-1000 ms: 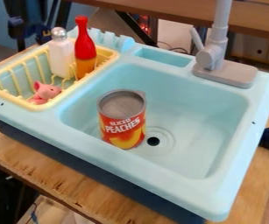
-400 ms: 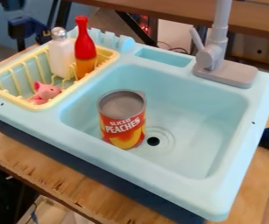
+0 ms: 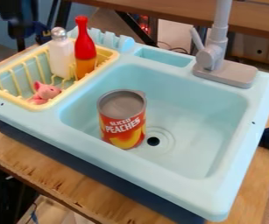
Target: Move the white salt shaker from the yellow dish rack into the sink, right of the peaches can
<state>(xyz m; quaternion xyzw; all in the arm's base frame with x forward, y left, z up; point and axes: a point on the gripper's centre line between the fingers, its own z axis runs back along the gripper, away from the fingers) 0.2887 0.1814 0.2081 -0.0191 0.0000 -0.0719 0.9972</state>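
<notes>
Hanging upper L, past rack (image 3: 10, 99), hand (image 3: 18, 22): can't tell if wide or narrow.

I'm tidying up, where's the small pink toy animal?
The toy is at the camera view's left, in the yellow slatted rack, near the white silver-topped shaker.

Toy sink (image 3: 203, 109): light blue, on wooden desk (image 3: 16, 153) | can (image 3: 123, 124): red-orange label, grey top, upright in basin, just beside dark drain hole (image 3: 153, 141) | faucet (image 3: 225, 73): grey, on rear rim | bottle (image 3: 85, 47): red over orange, upright, rear left | pig toy (image 3: 47, 91): pink, left of basin
</notes>
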